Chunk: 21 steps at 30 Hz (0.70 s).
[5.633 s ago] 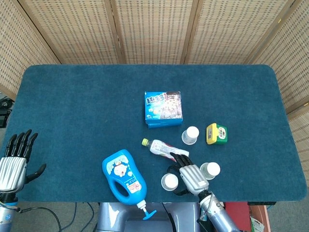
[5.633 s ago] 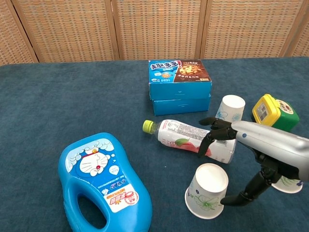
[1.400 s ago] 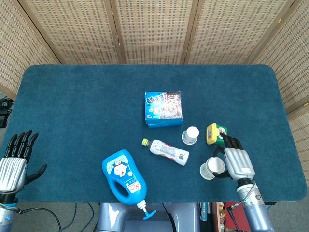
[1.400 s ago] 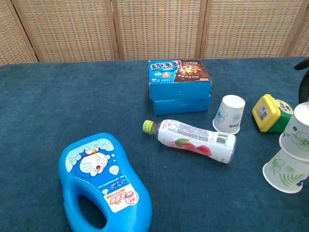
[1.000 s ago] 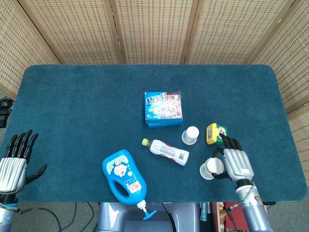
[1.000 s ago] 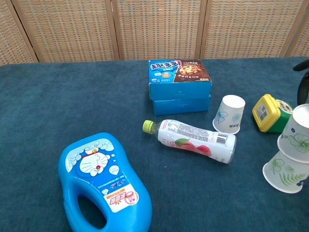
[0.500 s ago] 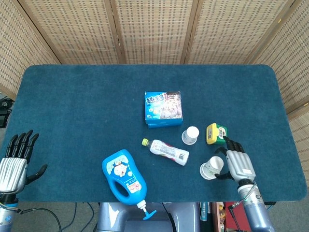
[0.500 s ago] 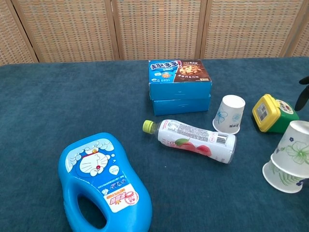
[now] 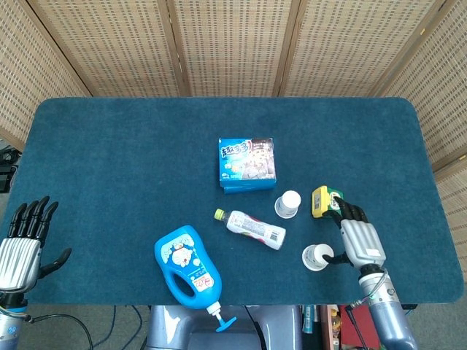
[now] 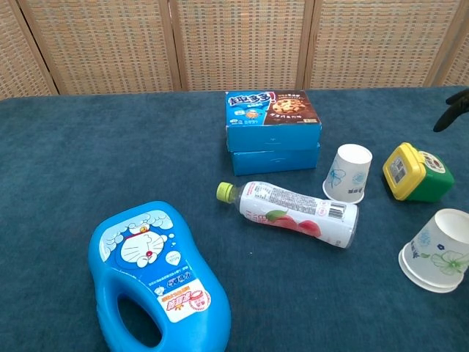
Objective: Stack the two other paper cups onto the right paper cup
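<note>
Two white floral paper cups (image 10: 440, 250), nested upside down, stand near the blue table's (image 9: 109, 160) front-right edge. A third inverted white paper cup (image 10: 347, 172) stands beside the yellow-lidded green tub (image 10: 418, 172). The right hand (image 9: 357, 233) hovers beside the stack, fingers apart and empty; the left hand (image 9: 20, 244) is likewise spread.

Counter (image 9: 131, 153): dark teal cloth. Screen (image 9: 233, 44) behind: tan woven cane, brown wooden frames. Stacked cups (image 10: 438, 251): white, green leaf and flower print. Single cup (image 10: 347, 172): white, blue flower print. Boxes (image 10: 272, 130): blue, brown cookie picture. Bottle (image 10: 297, 213): clear, white label with pink peach, yellow-green cap. Jug (image 10: 157, 275): bright blue, cartoon cat sticker. Small tub (image 10: 416, 172): yellow lid, green body. Right hand (image 9: 359, 237): silver back, black fingers; left hand (image 9: 22, 244) same.
</note>
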Tool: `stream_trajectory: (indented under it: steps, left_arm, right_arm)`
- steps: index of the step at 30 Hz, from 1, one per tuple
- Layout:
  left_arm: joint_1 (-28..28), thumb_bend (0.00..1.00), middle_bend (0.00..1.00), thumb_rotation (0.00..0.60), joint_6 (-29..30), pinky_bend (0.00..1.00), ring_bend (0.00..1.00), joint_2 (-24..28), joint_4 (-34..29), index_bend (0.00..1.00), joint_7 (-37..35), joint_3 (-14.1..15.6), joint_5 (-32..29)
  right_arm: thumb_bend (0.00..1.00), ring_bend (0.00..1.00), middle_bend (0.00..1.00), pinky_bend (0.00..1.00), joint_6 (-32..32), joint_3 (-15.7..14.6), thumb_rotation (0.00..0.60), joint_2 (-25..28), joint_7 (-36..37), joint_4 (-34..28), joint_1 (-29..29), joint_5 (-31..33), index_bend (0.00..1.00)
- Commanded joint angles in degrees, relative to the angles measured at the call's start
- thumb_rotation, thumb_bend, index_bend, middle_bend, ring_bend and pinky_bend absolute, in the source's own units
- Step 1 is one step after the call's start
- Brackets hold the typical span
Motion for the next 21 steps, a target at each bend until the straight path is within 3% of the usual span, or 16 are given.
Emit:
stream_trajectory:
  steps: [1,11,21]
  left_arm:
    - [0.00,0.25,0.00,0.600,-0.03,0.00,0.00,-0.03,0.01,0.00,0.08,0.06,0.06]
    - [-0.10,0.25,0.00,0.600,-0.21,0.00,0.00,-0.37,0.42,0.00,0.43,0.05,0.03]
    - [-0.23,0.25,0.00,0.600,-0.58,0.00,0.00,-0.37,0.67,0.00,-0.11,-0.08,-0.44]
  right_arm:
    - [0.12,0.00,0.00,0.00,-0.70,1.47,0.600,0.07,-0.29,1.29,1.29,0.00,0.26]
    - [0.12,0.00,0.01,0.00,-4.92,6.36,0.600,-4.04,-0.03,9.62,7.08,1.12,0.33]
    - [0.12,0.00,0.02,0.00,-10.35,7.88,0.600,-11.20,-1.79,18.42,13.13,7.68,0.33]
